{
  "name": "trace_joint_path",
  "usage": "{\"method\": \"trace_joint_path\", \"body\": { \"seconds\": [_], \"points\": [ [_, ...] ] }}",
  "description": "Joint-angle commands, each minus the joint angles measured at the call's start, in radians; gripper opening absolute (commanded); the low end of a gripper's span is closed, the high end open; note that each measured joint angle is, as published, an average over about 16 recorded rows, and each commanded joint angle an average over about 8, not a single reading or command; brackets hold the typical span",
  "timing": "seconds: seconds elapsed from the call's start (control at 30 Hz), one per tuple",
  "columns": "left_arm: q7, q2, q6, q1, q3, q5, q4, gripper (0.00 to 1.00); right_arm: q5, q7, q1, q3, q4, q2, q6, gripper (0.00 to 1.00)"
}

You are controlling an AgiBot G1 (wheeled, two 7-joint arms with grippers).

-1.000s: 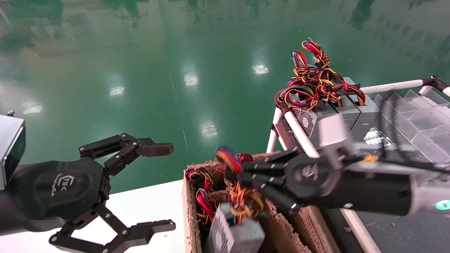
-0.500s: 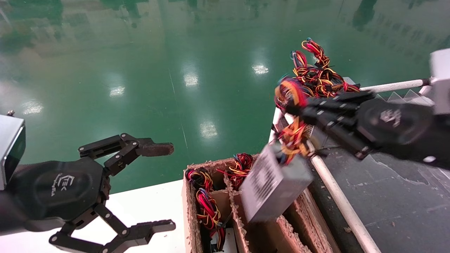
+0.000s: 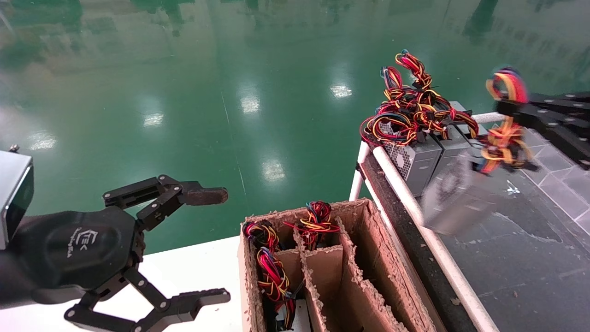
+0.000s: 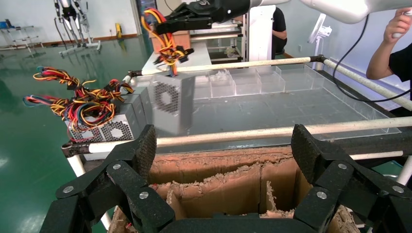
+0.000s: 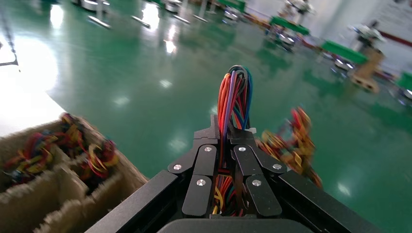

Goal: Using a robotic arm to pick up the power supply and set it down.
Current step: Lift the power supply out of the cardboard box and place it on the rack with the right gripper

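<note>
The power supply, a small grey metal box with a round fan grille, hangs in the air by its red, yellow and orange wire bundle. It is above the black table surface, to the right of the white rail. My right gripper is shut on that bundle, and the right wrist view shows the wires pinched between the closed fingers. In the left wrist view the power supply dangles under the right gripper. My left gripper stays parked low on the left, open and holding nothing.
A torn cardboard box with dividers holds more wired units. Three grey power supplies with tangled wires stand at the table's far corner. A white padded rail edges the table. Clear plastic compartments lie farther back. A person stands beyond.
The right gripper lifted the power supply out of the cardboard box by its wires and swung it up and right, across the rail. The left arm has not moved.
</note>
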Motion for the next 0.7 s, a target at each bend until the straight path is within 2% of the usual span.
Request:
{"method": "trace_joint_path", "body": {
  "seconds": [0.03, 0.2, 0.37, 0.7],
  "points": [
    [0.0, 0.0, 0.0, 0.0, 0.0, 0.0, 0.0, 1.0, -0.003, -0.01, -0.001, 0.006, -0.033, 0.024, -0.005, 0.0],
    [0.0, 0.0, 0.0, 0.0, 0.0, 0.0, 0.0, 1.0, -0.021, -0.036, -0.013, -0.007, -0.097, 0.022, -0.026, 0.0],
    [0.0, 0.0, 0.0, 0.0, 0.001, 0.0, 0.0, 1.0, -0.051, -0.052, -0.002, -0.03, -0.143, -0.019, -0.023, 0.0],
    [0.0, 0.0, 0.0, 0.0, 0.001, -0.001, 0.0, 1.0, -0.131, -0.084, 0.092, -0.075, -0.243, -0.14, 0.043, 0.0]
  ]
}}
